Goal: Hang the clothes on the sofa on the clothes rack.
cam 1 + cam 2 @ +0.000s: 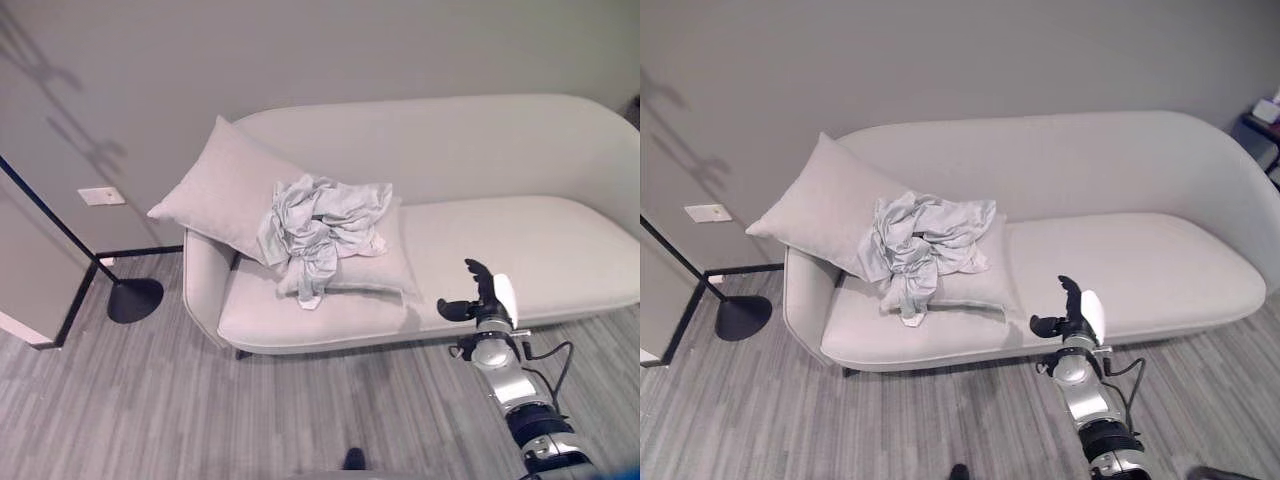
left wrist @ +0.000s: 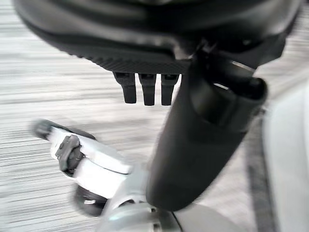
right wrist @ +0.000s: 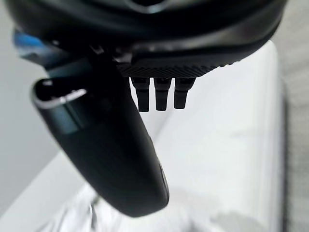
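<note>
The crumpled pale grey-blue garment (image 1: 322,232) lies heaped on a flat light grey cushion (image 1: 375,268) on the seat of the curved off-white upholstered sofa (image 1: 520,240), with one end trailing toward the seat's front edge; a second pale square pillow (image 1: 222,188) leans against the sofa's arm at the garment's ten o'clock. The dark right hand (image 1: 478,292) is raised in front of the sofa's front edge, at roughly four o'clock from the garment and well apart from it, its fingers relaxed and spread, grasping nothing. The left hand (image 2: 193,140) appears in its own wrist view over the grey striped plank floor (image 1: 130,400), fingers straight and released, likewise empty. A black round base with a slim black pole (image 1: 134,298) stands on the floor at the sofa's nine o'clock; whether it belongs to the clothes rack cannot be told. Risks, as judged: the garment is bunched, so a shallow pinch may catch only a fold and let the rest slide off when lifted; the cushion beneath is loose, so fingers closing too deep may drag it along; the trailing end may snag or sweep the floor during carriage; and the reach from the present position is long, which may upset the approach.
</note>
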You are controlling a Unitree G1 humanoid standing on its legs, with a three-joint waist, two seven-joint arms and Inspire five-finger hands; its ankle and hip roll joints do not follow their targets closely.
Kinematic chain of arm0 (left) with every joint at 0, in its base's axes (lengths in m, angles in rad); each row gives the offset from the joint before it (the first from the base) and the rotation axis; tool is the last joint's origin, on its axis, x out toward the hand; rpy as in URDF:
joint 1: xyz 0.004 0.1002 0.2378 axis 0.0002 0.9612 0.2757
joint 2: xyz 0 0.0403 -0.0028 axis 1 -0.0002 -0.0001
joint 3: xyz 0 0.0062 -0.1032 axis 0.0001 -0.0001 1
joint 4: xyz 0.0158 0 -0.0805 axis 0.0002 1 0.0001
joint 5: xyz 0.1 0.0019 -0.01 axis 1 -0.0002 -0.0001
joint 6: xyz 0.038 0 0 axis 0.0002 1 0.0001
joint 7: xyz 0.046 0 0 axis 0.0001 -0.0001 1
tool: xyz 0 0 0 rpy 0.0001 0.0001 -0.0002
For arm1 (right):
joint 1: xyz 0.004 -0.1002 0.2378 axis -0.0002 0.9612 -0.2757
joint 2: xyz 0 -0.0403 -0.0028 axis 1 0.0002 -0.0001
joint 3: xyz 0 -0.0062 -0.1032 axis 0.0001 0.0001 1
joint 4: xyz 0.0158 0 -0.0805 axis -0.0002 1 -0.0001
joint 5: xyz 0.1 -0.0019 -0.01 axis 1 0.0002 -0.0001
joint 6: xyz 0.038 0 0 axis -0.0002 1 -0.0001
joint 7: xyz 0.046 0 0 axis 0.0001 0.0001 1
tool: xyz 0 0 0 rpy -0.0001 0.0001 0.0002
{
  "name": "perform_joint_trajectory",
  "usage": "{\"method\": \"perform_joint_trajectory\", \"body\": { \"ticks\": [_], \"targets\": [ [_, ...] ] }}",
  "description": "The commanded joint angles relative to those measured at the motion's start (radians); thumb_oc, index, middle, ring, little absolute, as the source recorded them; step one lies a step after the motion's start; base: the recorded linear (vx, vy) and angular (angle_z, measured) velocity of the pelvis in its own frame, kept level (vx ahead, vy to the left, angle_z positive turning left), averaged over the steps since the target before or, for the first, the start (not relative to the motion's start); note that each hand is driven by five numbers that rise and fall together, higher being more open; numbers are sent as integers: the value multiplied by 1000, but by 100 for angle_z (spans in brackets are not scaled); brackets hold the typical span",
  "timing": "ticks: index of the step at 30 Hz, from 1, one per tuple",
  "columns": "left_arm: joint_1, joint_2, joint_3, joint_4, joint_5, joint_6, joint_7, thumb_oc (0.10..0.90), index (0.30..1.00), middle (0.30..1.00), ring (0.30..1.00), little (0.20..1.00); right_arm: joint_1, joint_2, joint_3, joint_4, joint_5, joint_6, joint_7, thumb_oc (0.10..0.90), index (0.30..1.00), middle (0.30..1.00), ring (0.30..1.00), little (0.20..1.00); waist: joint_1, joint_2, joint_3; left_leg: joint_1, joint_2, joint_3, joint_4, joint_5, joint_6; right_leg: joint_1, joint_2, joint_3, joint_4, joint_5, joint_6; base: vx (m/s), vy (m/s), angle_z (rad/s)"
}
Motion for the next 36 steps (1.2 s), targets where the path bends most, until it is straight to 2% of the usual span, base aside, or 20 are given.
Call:
{"method": "perform_joint_trajectory", "body": {
  "ticks": [1,2,3,4,5,7,8,9,13,14,17,28,36],
  "targets": [
    [-2,-12,-98,78,80,-11,3,800,900,900,900,900,-95,-85,-35,-82,5,-128,-40,800,900,900,900,900,26,-6,40,208,16,103,-539,67,24,63,-158,-17,-95,78,249,192,65,26],
    [-4,-13,-72,81,56,-8,19,800,900,900,900,900,-86,-102,-38,-89,5,-137,-37,800,900,900,900,900,46,7,51,161,-8,129,-691,45,9,86,-160,-37,-95,48,261,187,103,8],
    [-5,-23,-67,96,41,-9,24,800,900,900,900,900,-91,-104,-35,-82,9,-143,-37,800,900,900,900,900,61,13,52,156,-37,132,-836,122,2,102,-159,-47,-95,39,264,243,166,4],
    [-4,-39,-87,112,43,-7,18,800,900,900,900,900,-91,-124,-26,-75,-11,-135,-43,800,900,900,900,900,68,30,54,125,-38,145,-928,182,-4,117,-145,-56,-95,26,263,224,119,-3],
    [4,-52,-74,138,35,-3,18,800,900,900,900,900,-115,-121,-14,-64,-9,-140,-22,800,900,900,900,900,79,43,34,202,-42,134,-1047,190,-8,134,-137,-53,-95,13,264,224,102,22],
    [5,-61,-55,192,25,7,22,800,900,900,900,900,-107,-95,1,-63,-1,-143,-4,800,900,900,900,900,74,47,20,255,-55,105,-1106,225,-5,155,-134,-74,-95,6,255,199,62,5],
    [4,-61,-55,193,25,6,22,800,900,900,900,900,-108,-95,1,-63,-1,-143,-4,800,900,900,900,900,71,46,20,252,-57,103,-1108,231,-4,153,-136,-77,-95,9,256,202,100,5],
    [11,-59,-46,213,39,11,15,800,900,900,900,900,-98,-84,13,-59,15,-150,27,800,900,900,900,900,67,36,-8,276,-64,91,-1128,231,-8,158,-140,-78,-95,2,253,123,67,26],
    [12,-59,-46,213,39,10,15,800,900,900,900,900,-99,-84,14,-58,16,-151,27,800,900,900,900,900,67,36,-8,276,-64,91,-1128,231,-8,158,-140,-79,-95,1,253,79,40,33],
    [26,-47,-63,224,54,11,5,800,900,900,900,900,-160,-86,90,41,107,-163,115,800,900,900,900,900,89,27,-27,313,-58,83,-1128,215,-14,181,-147,-77,-95,-14,252,193,127,21],
    [18,-48,-80,218,73,9,-2,800,900,900,900,900,-181,-94,127,20,138,-184,158,800,900,900,900,900,91,18,-30,312,-59,81,-1128,211,-13,179,-151,-76,-95,-13,258,96,81,12],
    [23,-49,-87,199,87,4,-14,800,900,900,900,900,-161,-82,150,-48,156,-211,201,800,900,900,900,900,108,0,-35,306,-67,50,-1128,198,-11,178,-162,-101,-95,-15,268,26,27,9],
    [28,-45,-98,201,92,6,-16,800,900,900,900,900,-217,-61,220,147,176,-198,224,800,900,900,900,900,138,-6,-25,278,-72,18,-1128,205,-13,161,-167,-133,-95,-14,273,1,11,6]
  ]
}}
